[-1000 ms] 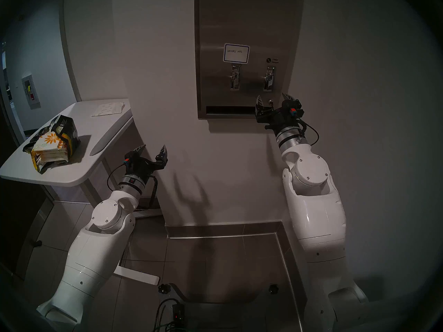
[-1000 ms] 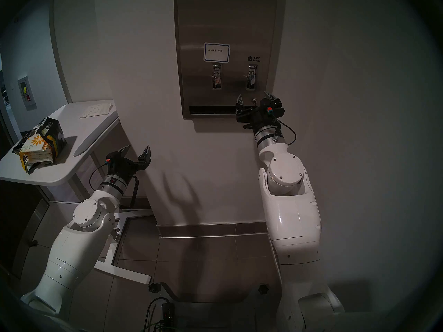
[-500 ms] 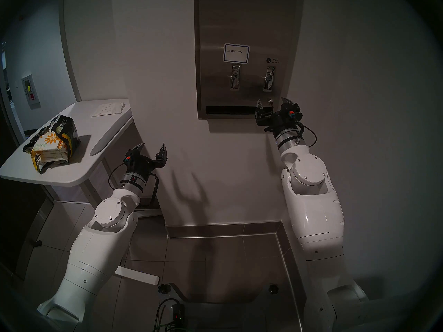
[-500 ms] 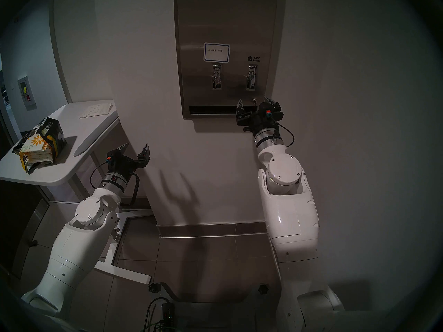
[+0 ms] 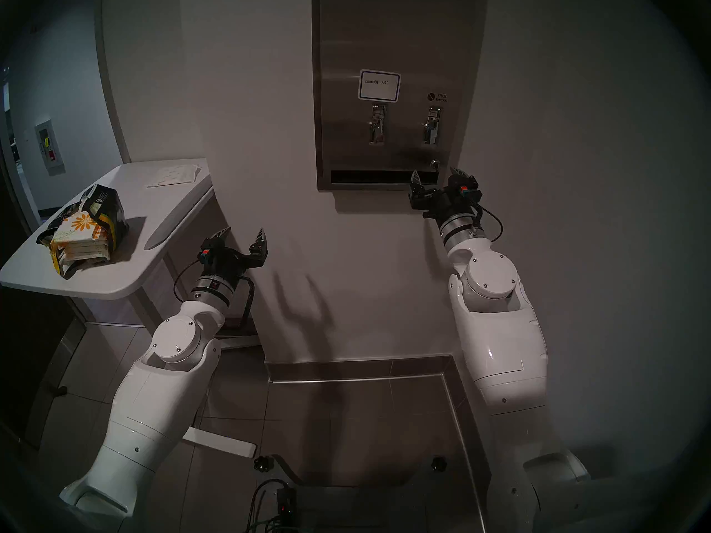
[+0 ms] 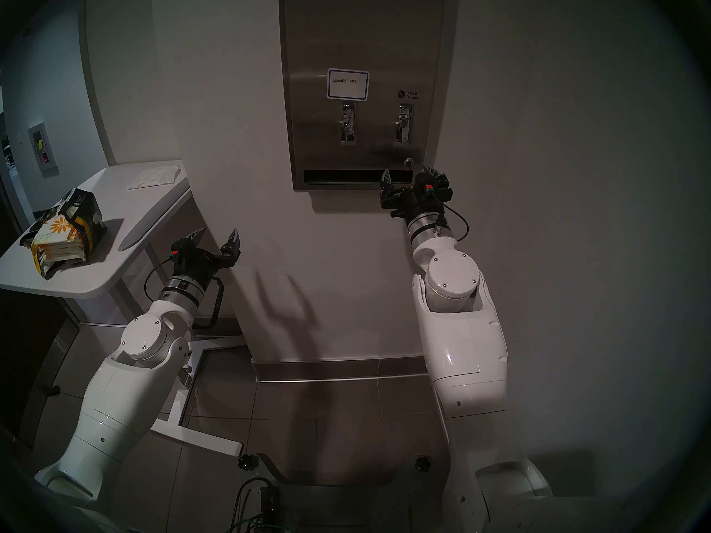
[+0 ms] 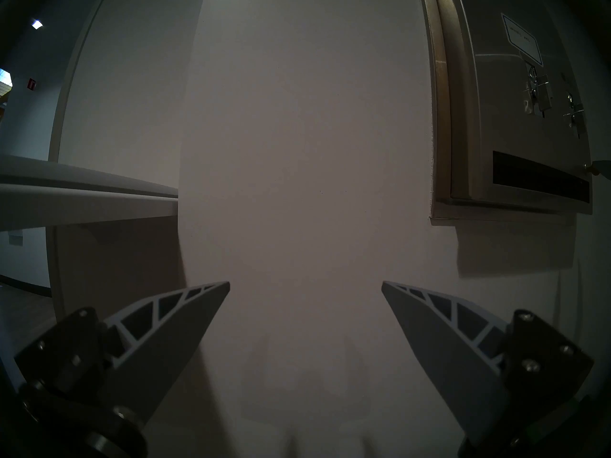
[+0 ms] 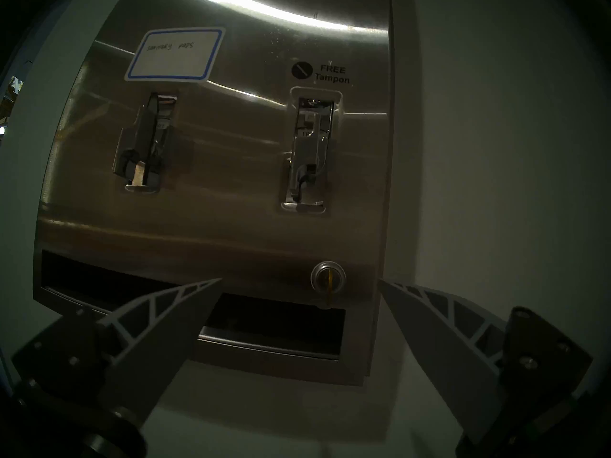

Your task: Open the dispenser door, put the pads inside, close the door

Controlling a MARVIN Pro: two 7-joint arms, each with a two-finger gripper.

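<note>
The steel dispenser (image 5: 384, 40) hangs on the wall with its door (image 8: 231, 222) shut, a blue-bordered label (image 5: 379, 85) on the front. A key sits in the small round lock (image 8: 328, 276) at the door's lower right. My right gripper (image 5: 436, 173) is open just below that lock, near the dark slot's right end, holding nothing. My left gripper (image 5: 243, 233) is open and empty, facing bare wall left of the dispenser. The pads (image 5: 79, 232) lie stacked in a torn black-and-yellow bag on the white table (image 5: 127, 274).
A flat white sheet (image 5: 175, 174) lies at the table's far end. The table's edge (image 7: 99, 199) is close to the left gripper's left side. Two chrome levers (image 8: 309, 156) sit above the slot. Cables lie on the tiled floor (image 5: 346, 405).
My right gripper has dropped from straddling the lock to just below it, still open. The left gripper has crept up slightly.
</note>
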